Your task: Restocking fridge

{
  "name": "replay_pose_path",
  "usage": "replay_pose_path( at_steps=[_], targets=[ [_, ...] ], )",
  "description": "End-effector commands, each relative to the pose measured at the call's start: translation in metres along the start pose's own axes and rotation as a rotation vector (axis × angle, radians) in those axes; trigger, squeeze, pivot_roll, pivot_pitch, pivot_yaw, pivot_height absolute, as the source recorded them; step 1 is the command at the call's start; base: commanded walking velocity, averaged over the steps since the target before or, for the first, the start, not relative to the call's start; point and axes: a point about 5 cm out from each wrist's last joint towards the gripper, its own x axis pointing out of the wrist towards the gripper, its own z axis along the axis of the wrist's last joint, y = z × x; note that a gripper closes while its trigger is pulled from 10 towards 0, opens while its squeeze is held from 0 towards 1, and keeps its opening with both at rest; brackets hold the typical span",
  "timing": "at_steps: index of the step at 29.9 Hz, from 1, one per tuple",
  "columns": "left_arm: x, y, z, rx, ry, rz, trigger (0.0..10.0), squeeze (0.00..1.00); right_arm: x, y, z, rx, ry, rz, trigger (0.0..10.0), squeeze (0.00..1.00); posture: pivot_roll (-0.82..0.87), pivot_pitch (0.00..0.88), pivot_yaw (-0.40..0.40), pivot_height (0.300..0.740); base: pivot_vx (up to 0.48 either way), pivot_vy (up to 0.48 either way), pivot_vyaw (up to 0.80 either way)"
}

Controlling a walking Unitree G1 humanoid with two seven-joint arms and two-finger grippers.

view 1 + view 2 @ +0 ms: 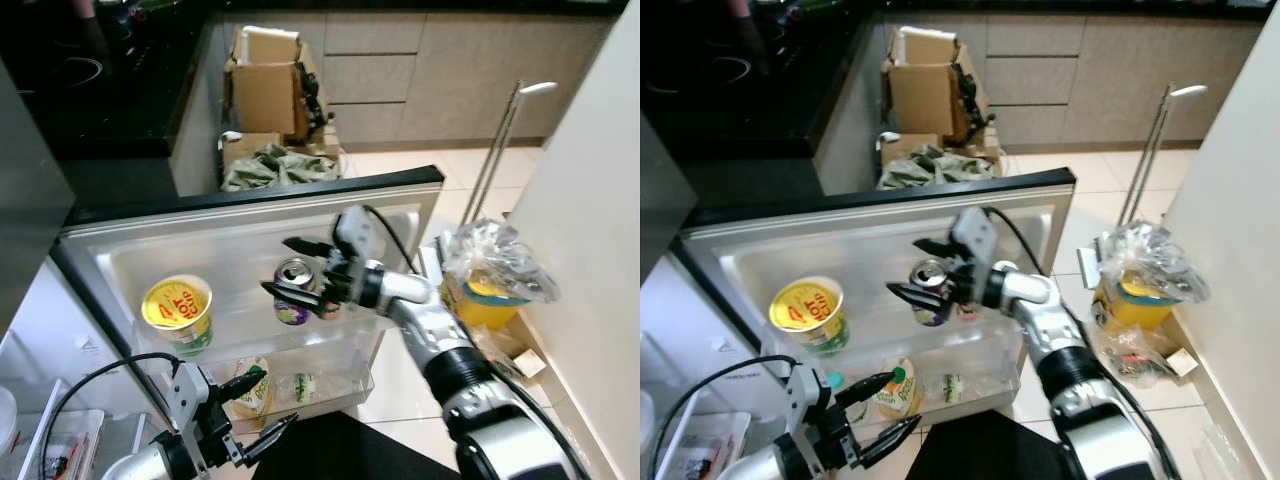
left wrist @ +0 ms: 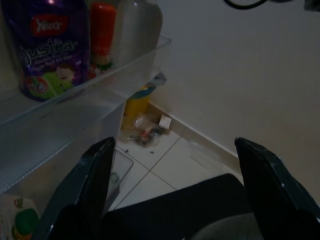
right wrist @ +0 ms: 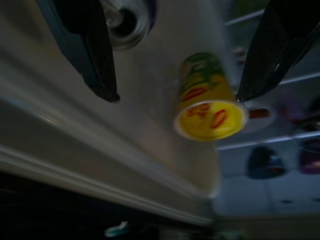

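Currently the fridge door [image 1: 250, 215] stands open with its shelves facing up toward the robot. Right hand [image 1: 290, 268]: fingers spread apart, one on each side of the drink can [image 1: 293, 290] that stands on the upper door shelf, not closed on it. A yellow cup [image 1: 178, 312] stands on the same shelf, well apart from the can. Left hand [image 1: 262, 408]: open, holding nothing, low beside the lower door shelf [image 1: 330, 385], which carries a carton [image 1: 253, 387]
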Motion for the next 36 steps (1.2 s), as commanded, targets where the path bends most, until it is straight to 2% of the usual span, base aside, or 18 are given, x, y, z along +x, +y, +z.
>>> replay_pose_path(
  at_steps=[1, 7, 10, 14, 16, 18, 19, 22, 23, 26, 27, 28, 29, 30, 31, 33, 34, 36],
  targets=[
    [-0.005, 0.000, -0.004, -0.009, 0.031, -0.003, 10.0, 0.00, -0.005, 0.005, 0.002, 0.028, -0.017, 0.053, 10.0, 0.00, 0.02, 0.080, -0.028, 0.740, 0.000, 0.000, 0.00],
    [-0.005, 0.001, -0.004, -0.007, 0.031, -0.004, 10.0, 0.00, -0.038, 0.022, -0.003, 0.138, 0.022, 0.158, 10.0, 0.00, 0.02, 0.076, -0.028, 0.740, 0.000, 0.000, 0.00],
    [-0.005, 0.001, -0.004, -0.007, 0.030, -0.004, 10.0, 0.00, -0.041, 0.023, -0.004, 0.151, 0.026, 0.163, 10.0, 0.00, 0.02, 0.076, -0.028, 0.740, 0.000, 0.000, 0.00],
    [-0.004, 0.002, -0.003, -0.003, 0.027, -0.003, 10.0, 0.00, -0.066, 0.045, -0.025, 0.293, 0.082, 0.215, 10.0, 0.00, 0.02, 0.071, -0.029, 0.740, 0.000, 0.000, 0.00],
    [-0.004, 0.003, -0.003, -0.002, 0.027, -0.003, 10.0, 0.00, -0.070, 0.048, -0.029, 0.315, 0.092, 0.217, 10.0, 0.00, 0.02, 0.072, -0.029, 0.740, 0.000, 0.000, 0.00],
    [-0.004, 0.003, -0.003, -0.002, 0.027, -0.002, 10.0, 0.00, -0.085, 0.057, -0.045, 0.387, 0.144, 0.209, 10.0, 0.00, 0.02, 0.071, -0.028, 0.740, 0.000, 0.000, 0.00],
    [-0.004, 0.003, -0.003, -0.002, 0.027, -0.002, 10.0, 0.00, -0.085, 0.057, -0.045, 0.387, 0.144, 0.209, 10.0, 0.00, 0.02, 0.071, -0.028, 0.740, 0.000, 0.000, 0.00],
    [-0.004, 0.004, -0.003, -0.003, 0.028, -0.001, 10.0, 0.00, -0.114, 0.072, -0.083, 0.529, 0.294, 0.119, 10.0, 0.00, 0.01, 0.068, -0.027, 0.740, 0.000, 0.000, 0.00],
    [-0.004, 0.004, -0.003, -0.003, 0.028, -0.001, 10.0, 0.00, -0.114, 0.072, -0.083, 0.529, 0.294, 0.119, 10.0, 0.00, 0.01, 0.068, -0.027, 0.740, 0.000, 0.000, 0.00],
    [-0.003, 0.004, -0.003, -0.001, 0.026, -0.001, 10.0, 0.00, -0.137, 0.081, -0.116, 0.630, 0.423, -0.008, 10.0, 0.00, 0.00, 0.066, -0.029, 0.740, 0.000, 0.000, 0.00],
    [-0.003, 0.004, -0.003, -0.001, 0.026, -0.001, 10.0, 0.00, -0.137, 0.081, -0.116, 0.630, 0.423, -0.008, 10.0, 0.00, 0.00, 0.066, -0.029, 0.740, 0.000, 0.000, 0.00],
    [-0.003, 0.005, -0.003, -0.001, 0.024, -0.001, 10.0, 0.00, -0.150, 0.088, -0.133, 0.681, 0.478, -0.088, 10.0, 0.00, 0.00, 0.066, -0.030, 0.740, 0.000, 0.000, 0.00],
    [-0.003, 0.005, -0.003, -0.001, 0.024, -0.001, 10.0, 0.00, -0.150, 0.088, -0.133, 0.681, 0.478, -0.088, 10.0, 0.00, 0.00, 0.066, -0.030, 0.740, 0.000, 0.000, 0.00],
    [-0.002, 0.005, -0.003, 0.001, 0.022, -0.003, 10.0, 0.00, -0.167, 0.100, -0.155, 0.752, 0.561, -0.217, 10.0, 0.00, 0.00, 0.065, -0.030, 0.740, 0.000, 0.000, 0.00],
    [-0.002, 0.005, -0.003, 0.001, 0.022, -0.003, 10.0, 0.00, -0.167, 0.100, -0.155, 0.752, 0.561, -0.217, 10.0, 0.00, 0.00, 0.065, -0.030, 0.740, 0.000, 0.000, 0.00],
    [-0.002, 0.005, -0.003, 0.001, 0.020, -0.004, 10.0, 0.00, -0.179, 0.113, -0.172, 0.815, 0.607, -0.338, 10.0, 0.00, 0.00, 0.065, -0.030, 0.740, 0.000, 0.000, 0.00],
    [-0.002, 0.005, -0.003, 0.001, 0.020, -0.004, 10.0, 0.00, -0.179, 0.113, -0.172, 0.815, 0.607, -0.338, 10.0, 0.00, 0.00, 0.065, -0.030, 0.740, 0.000, 0.000, 0.00],
    [-0.002, 0.005, -0.003, 0.000, 0.020, -0.004, 10.0, 0.00, -0.186, 0.123, -0.183, 0.851, 0.637, -0.434, 10.0, 0.00, 0.00, 0.063, -0.029, 0.740, 0.000, 0.000, 0.00]
  ],
)
